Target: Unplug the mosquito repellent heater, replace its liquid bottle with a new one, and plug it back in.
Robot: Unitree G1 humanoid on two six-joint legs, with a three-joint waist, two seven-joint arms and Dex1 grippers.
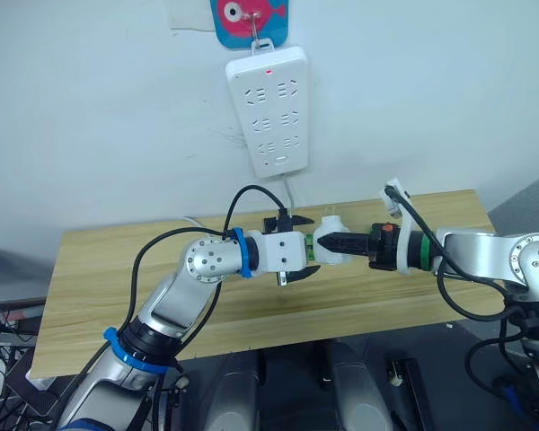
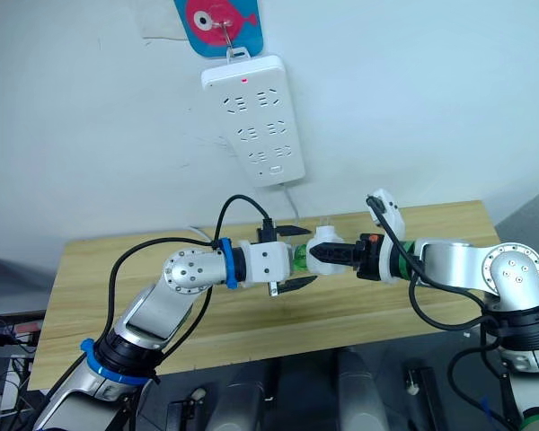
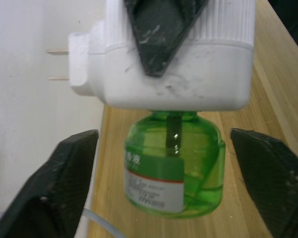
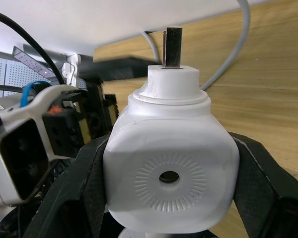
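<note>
Pale wall [image 1: 431,108] backs the scene, with a white multi-socket power strip [image 1: 268,112] hanging on it below a fish-printed hook plate [image 1: 249,20]; a red indicator light shows near the strip's top. Below stands a light wooden table [image 1: 117,269].

Above the table's middle, the right gripper [image 1: 328,244] is clamped on the mosquito repellent heater [image 1: 331,246], one black finger pressed to each side of the white body. The heater is held off the table, unplugged, well apart from the power strip.

The liquid bottle [image 3: 174,166] is seated in the heater: clear green plastic with a printed label, a dark wick rising up its neck into the white housing. Green liquid fills only its lower part.

The left gripper [image 1: 292,250] has its fingers spread apart, one on either side of the bottle, neither touching it.

The left wrist view gives the bottle, its label and the heater's two flat plug prongs in profile. The right wrist view shows instead the heater's round vent hole within a ring of radial ribs, with the prongs seen one behind the other.
</note>
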